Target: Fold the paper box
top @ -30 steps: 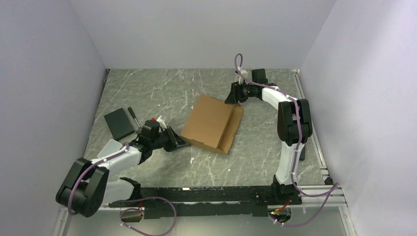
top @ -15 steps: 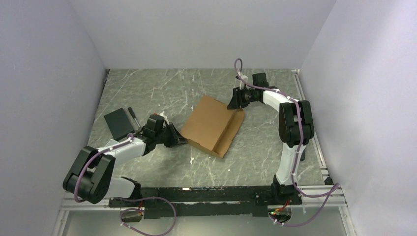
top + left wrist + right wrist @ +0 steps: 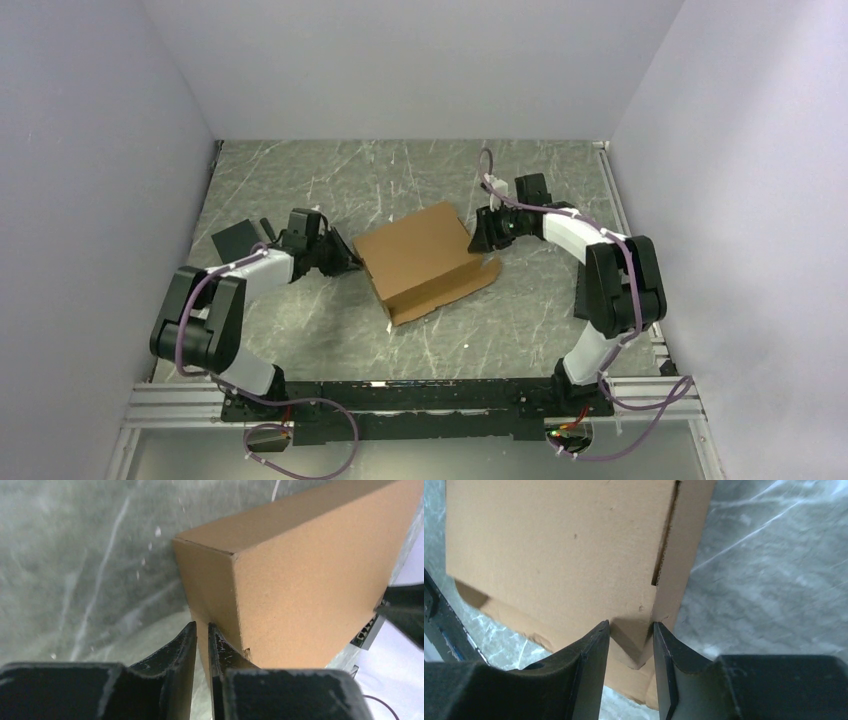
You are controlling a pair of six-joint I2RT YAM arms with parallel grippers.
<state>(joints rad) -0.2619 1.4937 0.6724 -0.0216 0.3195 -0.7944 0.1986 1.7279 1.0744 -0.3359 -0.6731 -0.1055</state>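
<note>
One brown paper box (image 3: pixel 420 262) sits partly folded in the middle of the table (image 3: pixel 300 180). The left gripper (image 3: pixel 352 266) pinches its left edge. The right gripper (image 3: pixel 480 240) straddles its right corner. The table top is grey-green with white streaks. Plain pale walls (image 3: pixel 400 70) stand on three sides.

A robotics lab, set up as a test cell. Plain white walls (image 3: pixel 100 150) closing in three sides of a grey marbled table (image 3: pixel 300 180). Two robot arms (image 3: pixel 575 232) bolted side by side to a metal rail (image 3: pixel 175 403) at the near edge, purple cables (image 3: pixel 485 160) running loose along them. Bare surfaces, even light throughout.
</note>
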